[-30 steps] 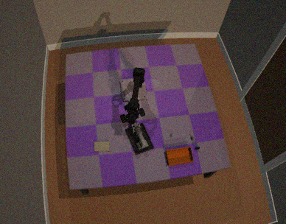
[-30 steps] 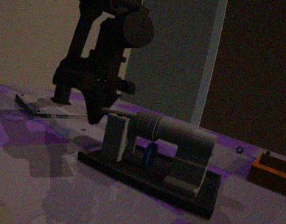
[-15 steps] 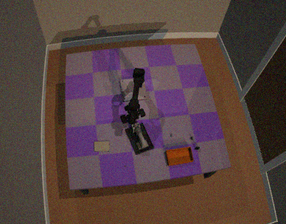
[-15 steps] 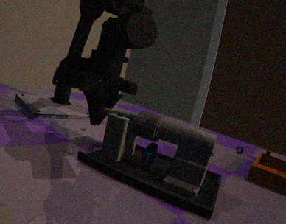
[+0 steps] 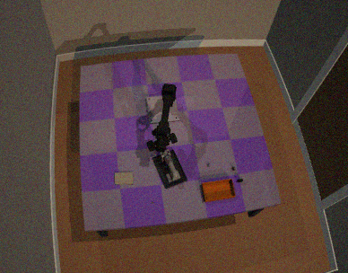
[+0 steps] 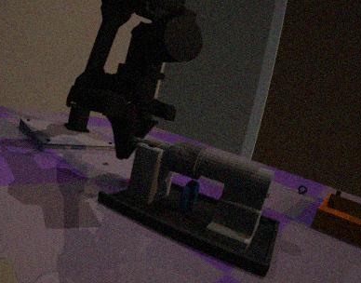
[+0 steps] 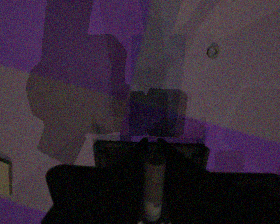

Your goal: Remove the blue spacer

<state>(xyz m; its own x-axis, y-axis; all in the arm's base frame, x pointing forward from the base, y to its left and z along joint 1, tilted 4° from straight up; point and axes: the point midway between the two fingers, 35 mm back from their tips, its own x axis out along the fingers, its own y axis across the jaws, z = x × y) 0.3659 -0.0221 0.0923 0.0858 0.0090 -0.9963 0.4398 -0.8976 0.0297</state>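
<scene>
Blue shows on the fallen spacer (image 6: 190, 195), upright on the black base (image 6: 188, 233) (image 5: 175, 185) beneath the shaft line, between post (image 6: 145, 172) and housing (image 6: 241, 200) (image 5: 174, 174). Above, the shaft (image 6: 153, 142) (image 7: 154, 187) looks pushed nearly home. The claw (image 6: 127, 151) (image 7: 152, 142) is closed down narrow on its outer end. Pushing crooked could jam the shaft or shove the base; letting go before it is fully seated could leave it short. Outward, an orange bin (image 5: 218, 190) (image 6: 343, 216) sits near the tabletop's edge farthest from the arm, towards one corner.
</scene>
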